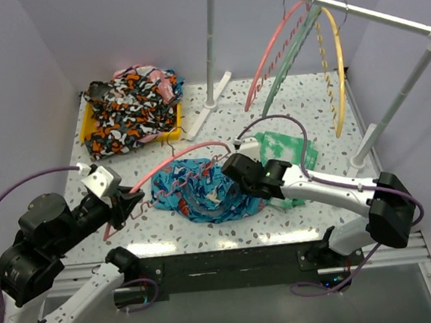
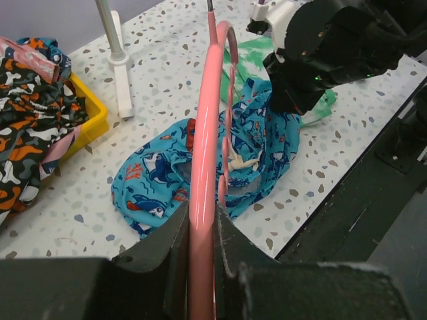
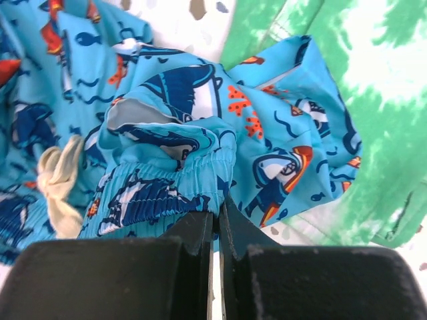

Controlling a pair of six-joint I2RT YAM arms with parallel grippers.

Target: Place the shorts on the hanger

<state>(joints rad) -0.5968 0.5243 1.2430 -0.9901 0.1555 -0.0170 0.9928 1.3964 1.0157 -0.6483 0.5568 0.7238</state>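
Wrist views alone show the left tool [image 2: 201, 230] clamping the hanger [image 2: 205, 120], right tool [image 3: 216, 215] pinching the shorts [image 3: 167, 140].

Left arm [image 1: 50, 231] and right arm [image 1: 325, 189]: black joints, white links, purple cables [image 1: 19, 183]; small green light [image 1: 268, 174] on the right.

top view high from behind, down on tabletop [image 1: 205, 132], left wrist past left gripper [image 2: 200, 227], shorts [image 2: 160, 173] ahead, right wrist close-up beyond right gripper [image 3: 217, 213], shorts in all
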